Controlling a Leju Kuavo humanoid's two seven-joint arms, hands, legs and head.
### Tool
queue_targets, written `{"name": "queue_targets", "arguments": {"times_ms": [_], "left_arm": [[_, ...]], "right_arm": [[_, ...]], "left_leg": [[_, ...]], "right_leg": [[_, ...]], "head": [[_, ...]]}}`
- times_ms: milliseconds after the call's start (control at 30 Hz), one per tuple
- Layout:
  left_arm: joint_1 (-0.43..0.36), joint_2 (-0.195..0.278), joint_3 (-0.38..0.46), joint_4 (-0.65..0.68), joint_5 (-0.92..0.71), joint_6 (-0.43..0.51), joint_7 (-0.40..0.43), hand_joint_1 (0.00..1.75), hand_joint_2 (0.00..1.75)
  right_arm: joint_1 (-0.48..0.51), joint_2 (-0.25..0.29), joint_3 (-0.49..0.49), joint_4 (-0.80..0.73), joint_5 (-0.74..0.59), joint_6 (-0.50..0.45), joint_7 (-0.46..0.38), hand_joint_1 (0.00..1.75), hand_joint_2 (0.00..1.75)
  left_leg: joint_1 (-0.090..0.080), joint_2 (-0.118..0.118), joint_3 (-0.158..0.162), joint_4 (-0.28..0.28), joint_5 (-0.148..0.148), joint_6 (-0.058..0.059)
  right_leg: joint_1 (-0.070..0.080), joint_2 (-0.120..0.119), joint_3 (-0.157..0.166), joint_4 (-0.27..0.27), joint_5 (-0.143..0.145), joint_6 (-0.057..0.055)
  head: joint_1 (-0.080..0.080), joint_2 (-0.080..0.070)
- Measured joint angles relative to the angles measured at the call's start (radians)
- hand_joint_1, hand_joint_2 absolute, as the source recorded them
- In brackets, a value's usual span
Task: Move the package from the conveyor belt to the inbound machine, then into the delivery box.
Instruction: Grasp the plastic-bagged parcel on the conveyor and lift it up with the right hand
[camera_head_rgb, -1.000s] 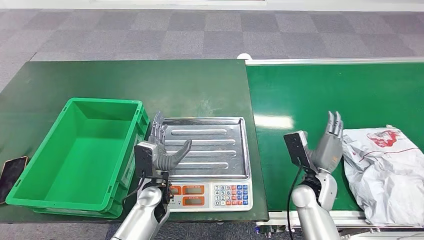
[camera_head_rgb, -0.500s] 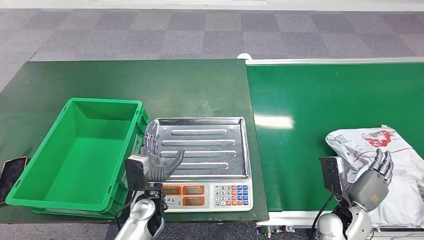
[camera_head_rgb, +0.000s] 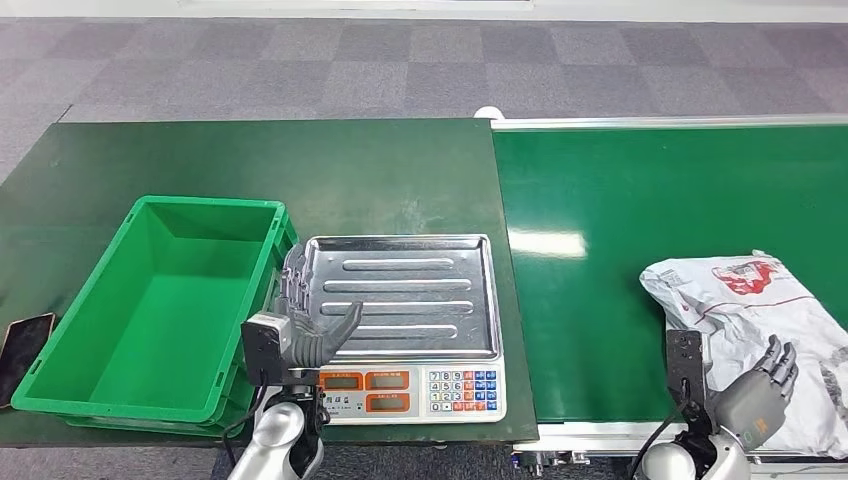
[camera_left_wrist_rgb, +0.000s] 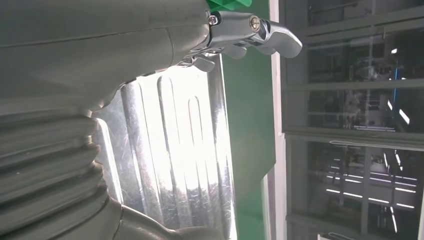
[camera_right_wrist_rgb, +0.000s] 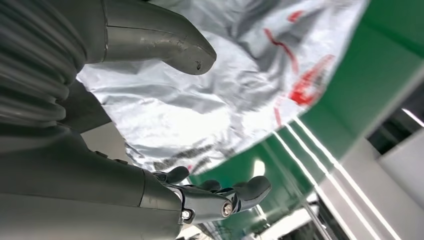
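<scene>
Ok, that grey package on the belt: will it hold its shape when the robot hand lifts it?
Probably not. The package is a crinkled plastic mailer bag with deep folds, so it will likely sag and drape. Its glossy film may slip under the right robot hand. It lies fairly flat, so probably light.

I noted a crumpled silver-white plastic package (camera_head_rgb: 745, 310) with red print, a bright green conveyor belt (camera_head_rgb: 620, 200), a ribbed silver steel scale tray (camera_head_rgb: 405, 295) and a green plastic crate (camera_head_rgb: 160, 300).

Both hands, left (camera_head_rgb: 312, 335) and right (camera_head_rgb: 757, 395), empty, fingers spread.
</scene>
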Motion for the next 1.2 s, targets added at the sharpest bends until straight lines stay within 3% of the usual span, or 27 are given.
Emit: {"name": "queue_targets", "arguments": {"times_ms": [233, 667, 833, 1200], "left_arm": [[0.017, 0.010, 0.000, -0.023, -0.007, -0.009, 0.003, 0.00, 1.75], [0.009, 0.012, 0.000, -0.032, -0.016, -0.032, 0.015, 0.00, 1.75], [0.009, 0.014, 0.000, -0.032, -0.016, -0.034, 0.015, 0.00, 1.75], [0.038, 0.018, 0.010, -0.036, -0.012, -0.033, 0.020, 0.00, 1.75]], "right_arm": [[-0.039, -0.074, 0.087, 0.099, 0.068, 0.046, 0.145, 0.00, 1.75], [-0.133, -0.166, 0.145, 0.233, 0.088, 0.113, 0.196, 0.00, 1.75], [-0.199, -0.204, 0.156, 0.331, 0.112, 0.092, 0.221, 0.00, 1.75], [-0.225, -0.242, 0.189, 0.419, 0.125, 0.118, 0.272, 0.00, 1.75]], "left_leg": [[0.000, 0.000, 0.000, 0.000, 0.000, 0.000], [0.000, 0.000, 0.000, 0.000, 0.000, 0.000], [0.000, -0.001, 0.000, 0.000, 0.000, 0.000], [0.000, -0.001, 0.000, 0.000, 0.000, 0.000]], "right_leg": [[0.000, 0.000, 0.000, 0.000, 0.000, 0.000], [0.000, 0.000, 0.000, 0.000, 0.000, 0.000], [0.000, -0.001, 0.001, 0.000, 0.000, 0.000], [0.000, -0.001, 0.000, 0.000, 0.000, 0.000]], "head": [[0.000, 0.000], [0.000, 0.000], [0.000, 0.000], [0.000, 0.000]]}}
